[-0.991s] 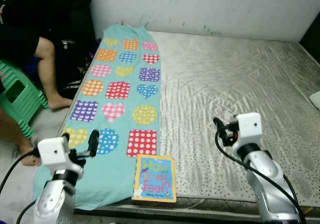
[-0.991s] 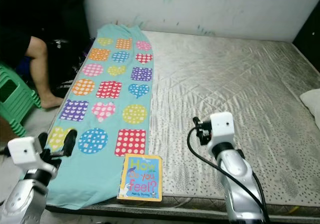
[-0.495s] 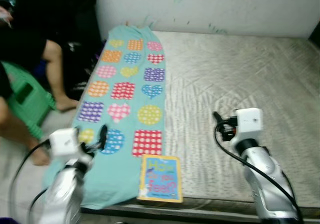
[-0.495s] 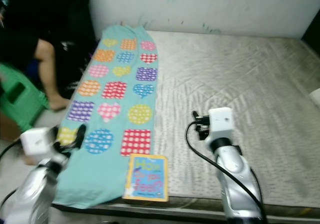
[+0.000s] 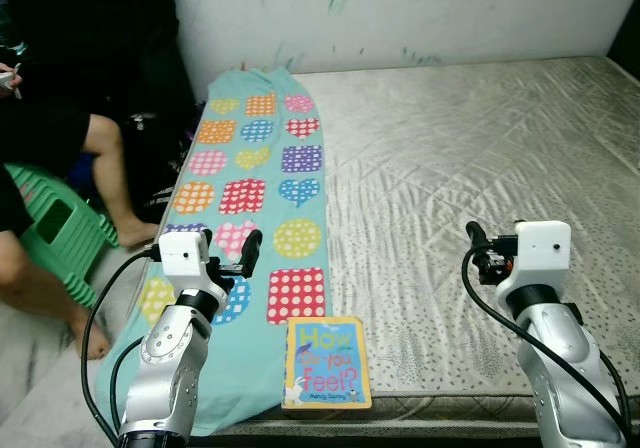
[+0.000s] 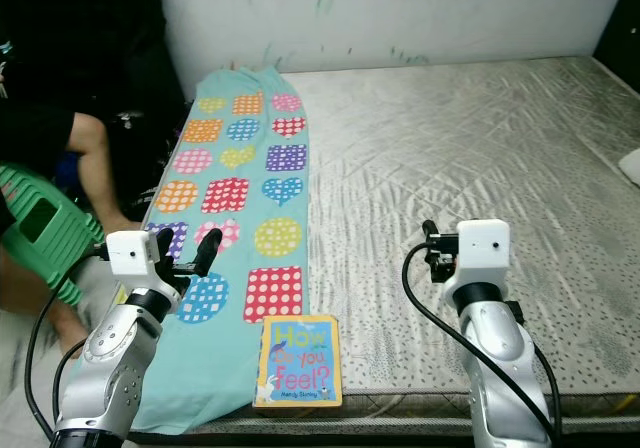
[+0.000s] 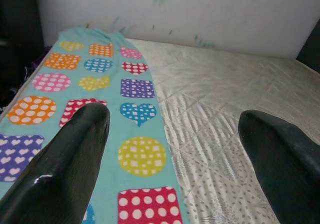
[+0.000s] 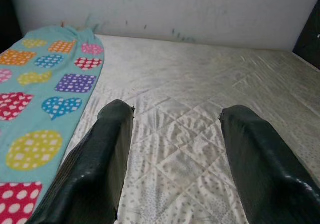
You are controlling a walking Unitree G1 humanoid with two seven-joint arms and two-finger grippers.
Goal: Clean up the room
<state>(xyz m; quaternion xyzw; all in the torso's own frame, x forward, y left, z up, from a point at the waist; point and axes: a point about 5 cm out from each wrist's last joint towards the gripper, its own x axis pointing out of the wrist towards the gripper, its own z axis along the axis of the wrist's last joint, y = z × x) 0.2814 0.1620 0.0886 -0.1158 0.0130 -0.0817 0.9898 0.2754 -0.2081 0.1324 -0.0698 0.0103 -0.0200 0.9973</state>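
Book (image 5: 326, 361) lies at mattress (image 5: 480, 168) edge between both spread, empty pincers (image 5: 248, 250) (image 5: 473, 245).

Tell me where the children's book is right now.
The book lies at the mattress's near edge, touching the patterned teal blanket's right side, between the left gripper and right gripper.

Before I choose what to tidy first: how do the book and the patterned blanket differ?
The book is small, stiff and yellow-blue, lying at the mattress's near edge. The blanket is long, soft and turquoise with dotted shapes, running down the mattress's left side and hanging over its edge. Both lie flat on the mattress.
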